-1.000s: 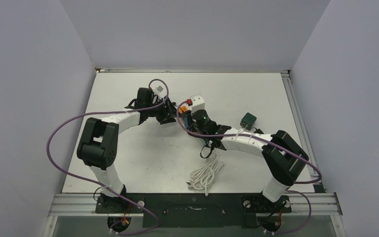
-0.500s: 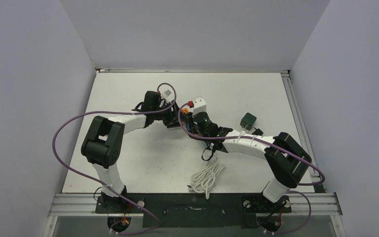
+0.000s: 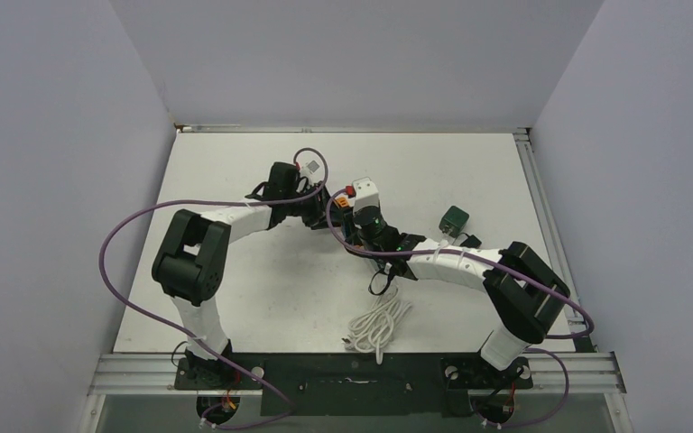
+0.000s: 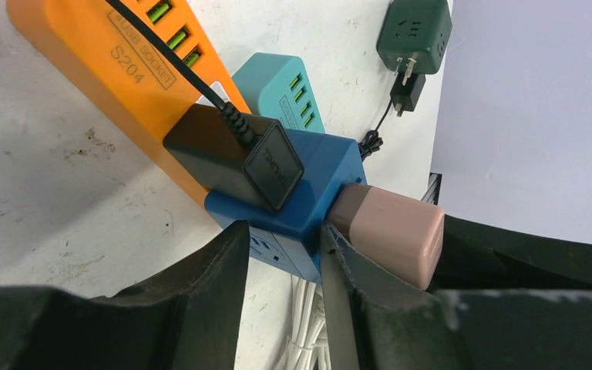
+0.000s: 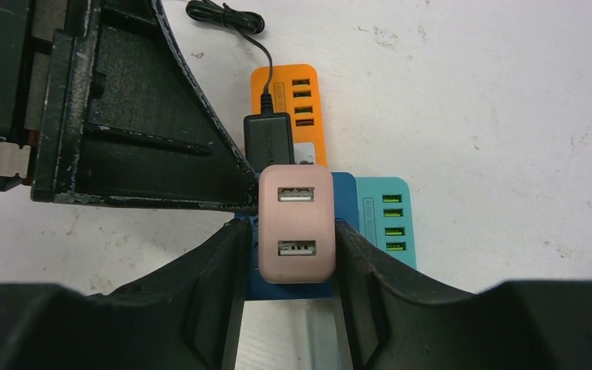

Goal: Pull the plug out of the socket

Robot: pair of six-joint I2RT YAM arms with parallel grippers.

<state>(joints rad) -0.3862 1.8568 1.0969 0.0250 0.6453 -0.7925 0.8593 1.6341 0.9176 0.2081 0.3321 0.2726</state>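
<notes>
The blue cube plug [image 4: 320, 177] is at the end of the orange socket strip [image 4: 100, 69]. A black adapter [image 4: 235, 154] with a thin wire is on one face of the plug and a pink USB adapter [image 4: 389, 231] on another. My left gripper [image 4: 281, 239] straddles the plug's near corner, with both fingers touching it. My right gripper [image 5: 289, 239] is opening slightly, with the pink adapter [image 5: 294, 223] between its fingers. The socket [image 5: 289, 100] lies beyond it. In the top view both grippers [image 3: 325, 209] [image 3: 354, 216] meet over the socket [image 3: 338, 200] and hide the plug.
A teal power strip [image 4: 277, 85] lies right beside the orange one. A dark green cube adapter [image 3: 454, 219] with a small black block sits to the right. A coiled white cable [image 3: 377, 320] lies in front.
My left arm has swung right, bringing its gripper onto the plug. My right gripper has barely moved and stays around the pink adapter.
</notes>
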